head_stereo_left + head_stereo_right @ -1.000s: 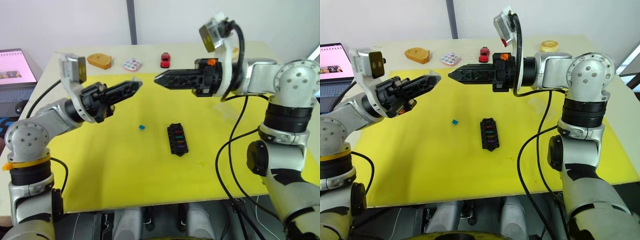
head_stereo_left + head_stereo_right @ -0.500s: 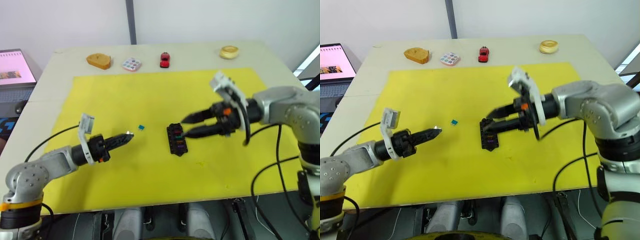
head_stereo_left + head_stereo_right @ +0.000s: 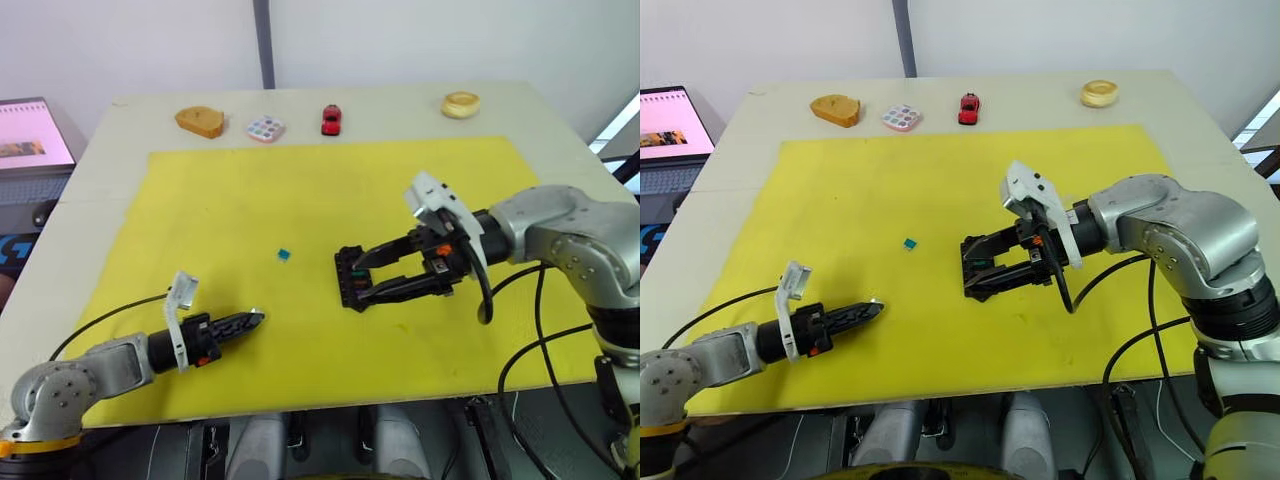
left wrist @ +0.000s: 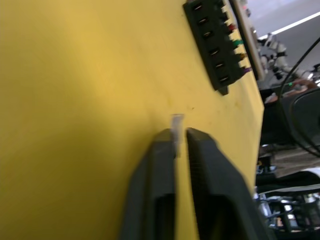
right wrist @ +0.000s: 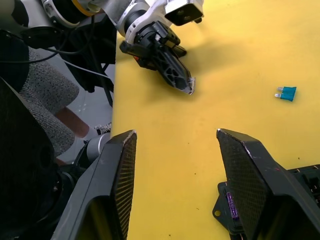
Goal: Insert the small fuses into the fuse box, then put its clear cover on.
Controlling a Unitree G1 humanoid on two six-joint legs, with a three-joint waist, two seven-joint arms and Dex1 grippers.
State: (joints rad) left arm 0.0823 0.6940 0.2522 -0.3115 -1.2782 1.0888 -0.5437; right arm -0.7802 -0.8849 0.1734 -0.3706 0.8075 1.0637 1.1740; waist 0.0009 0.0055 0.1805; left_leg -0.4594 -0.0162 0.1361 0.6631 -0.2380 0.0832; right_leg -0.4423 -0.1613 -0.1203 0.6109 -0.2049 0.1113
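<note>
Right hand (image 3: pixel 357 277) open, near fuse box (image 3: pixel 350 279); left hand (image 3: pixel 255 319) low over mat.

Black fuse box (image 3: pixel 352 278) flat on mat, teal fuse (image 3: pixel 284 255) apart.

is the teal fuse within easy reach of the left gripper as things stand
Probably yes. The teal fuse lies alone on the yellow mat, nothing between it and the left gripper. But that gripper is already shut on a small clear piece, so it can't grasp now.
</note>
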